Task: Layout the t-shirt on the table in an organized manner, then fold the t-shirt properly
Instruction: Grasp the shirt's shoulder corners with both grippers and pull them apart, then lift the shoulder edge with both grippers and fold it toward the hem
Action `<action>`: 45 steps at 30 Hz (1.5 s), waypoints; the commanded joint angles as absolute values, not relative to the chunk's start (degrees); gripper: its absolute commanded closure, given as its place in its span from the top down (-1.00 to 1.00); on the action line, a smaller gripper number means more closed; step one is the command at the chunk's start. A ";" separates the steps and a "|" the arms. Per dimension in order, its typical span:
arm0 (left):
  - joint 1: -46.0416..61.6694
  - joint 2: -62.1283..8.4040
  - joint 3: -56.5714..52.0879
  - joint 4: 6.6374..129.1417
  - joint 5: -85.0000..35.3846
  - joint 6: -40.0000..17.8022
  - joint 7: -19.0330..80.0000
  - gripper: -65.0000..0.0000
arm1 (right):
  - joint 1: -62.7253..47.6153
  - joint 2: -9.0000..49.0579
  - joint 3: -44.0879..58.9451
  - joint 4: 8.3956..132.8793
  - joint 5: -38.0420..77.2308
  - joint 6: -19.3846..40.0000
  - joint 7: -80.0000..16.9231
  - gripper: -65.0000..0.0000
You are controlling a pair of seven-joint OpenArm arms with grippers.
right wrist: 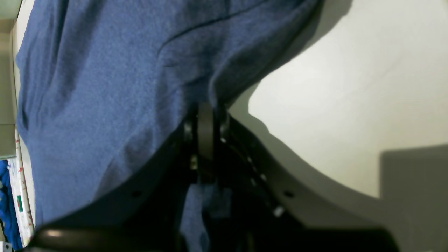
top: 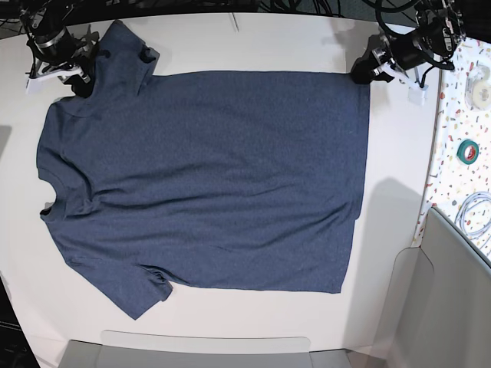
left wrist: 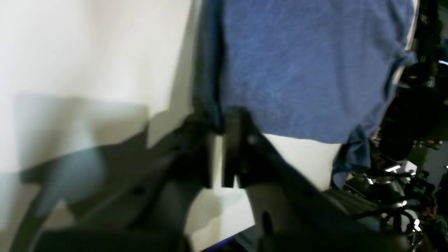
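The dark blue t-shirt (top: pixel 207 176) lies spread flat on the white table (top: pixel 268 38), collar toward the left of the base view and hem toward the right; no lettering shows. My left gripper (top: pixel 364 74) is at the far hem corner. In the left wrist view, the left gripper (left wrist: pixel 218 127) is shut on the t-shirt (left wrist: pixel 297 70) at its edge, above the table (left wrist: pixel 87 52). My right gripper (top: pixel 79 80) is at the far shoulder beside the sleeve. In the right wrist view, the right gripper (right wrist: pixel 207 108) pinches a raised fold of the t-shirt (right wrist: pixel 105 87) above the table (right wrist: pixel 350 87).
A speckled surface (top: pixel 460 123) borders the table on the right, holding a green tape roll (top: pixel 468 150) and a coiled cable (top: pixel 476 215). A grey panel (top: pixel 453 307) stands at the lower right. A pale grey board (top: pixel 207 349) lies along the near edge.
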State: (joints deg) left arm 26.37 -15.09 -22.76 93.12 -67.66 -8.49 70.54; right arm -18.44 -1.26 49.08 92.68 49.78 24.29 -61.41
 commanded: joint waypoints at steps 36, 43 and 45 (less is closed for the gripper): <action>38.81 -15.78 -23.08 108.26 -66.15 -8.04 64.57 -1.00 | -35.74 4.09 49.45 97.54 60.35 22.64 -67.56 -1.00; 40.66 -15.69 -23.08 114.51 -66.24 -8.04 64.57 -1.00 | -37.14 4.00 49.45 100.62 62.37 22.64 -67.56 -1.00; 40.48 -15.69 -23.08 114.77 -66.24 -8.04 64.57 -1.00 | -36.88 3.91 49.45 101.93 62.37 22.64 -67.56 -1.00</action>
